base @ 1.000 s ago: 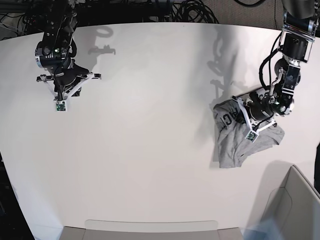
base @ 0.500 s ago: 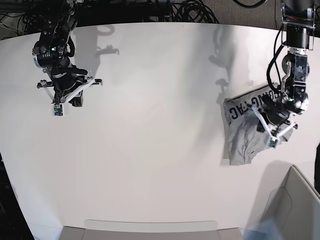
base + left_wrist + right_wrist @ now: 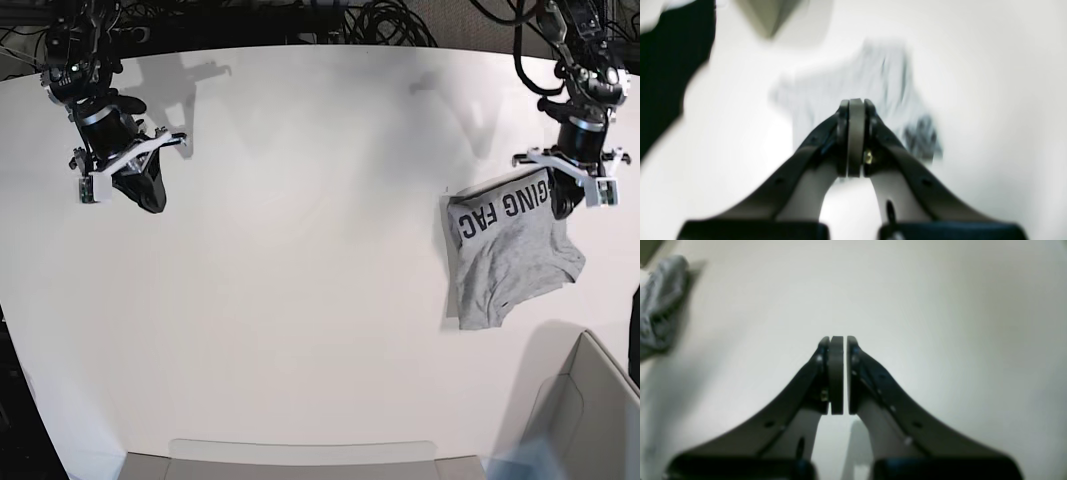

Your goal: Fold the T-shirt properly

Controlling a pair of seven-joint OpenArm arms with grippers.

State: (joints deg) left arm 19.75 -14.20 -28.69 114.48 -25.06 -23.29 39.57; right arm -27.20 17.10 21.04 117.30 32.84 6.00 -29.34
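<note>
Both arms [image 3: 100, 95] black with white brackets, cables, grey-padded jaws, a brass screw.

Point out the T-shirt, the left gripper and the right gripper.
T-shirt [image 3: 510, 262]: base view, on the plain grey middle below the lettering.
Left gripper [image 3: 856, 105]: left wrist view, at the tips of the shut jaws.
Right gripper [image 3: 838, 340]: right wrist view, at the tips of the shut jaws.

— Garments? We count one T-shirt [image 3: 505, 255].
— Grippers? We count two: left gripper [image 3: 563, 204], right gripper [image 3: 150, 196].
— Anything else? One table [image 3: 300, 300], one box [image 3: 585, 410].
</note>
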